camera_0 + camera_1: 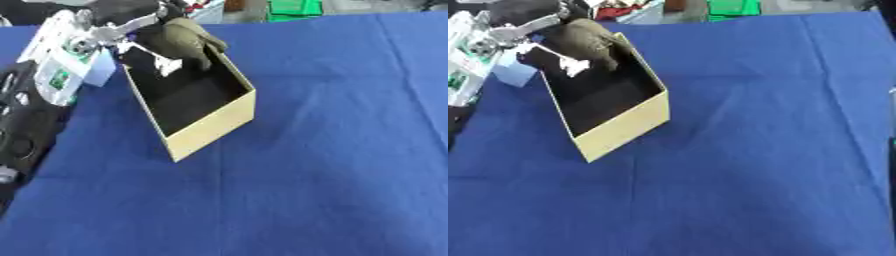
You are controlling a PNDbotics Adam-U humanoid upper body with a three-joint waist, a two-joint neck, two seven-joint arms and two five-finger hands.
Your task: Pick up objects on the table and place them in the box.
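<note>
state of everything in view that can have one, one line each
cardboard box: open-topped, upright on the blue tablecloth, dark inside
olive-brown soft object: at the box's far end, over the rim, held by the left robot hand
left robot hand: above the box's far corner, on the object; finger pose unclear
light blue block: resting on the cloth to the left of the box
right robot hand: not in view

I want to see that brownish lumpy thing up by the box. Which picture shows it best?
The left eye view: the brownish object sits bigger there, over the box's far end, under the left robot hand. The right eye view shows it too, nearer the left edge.
</note>
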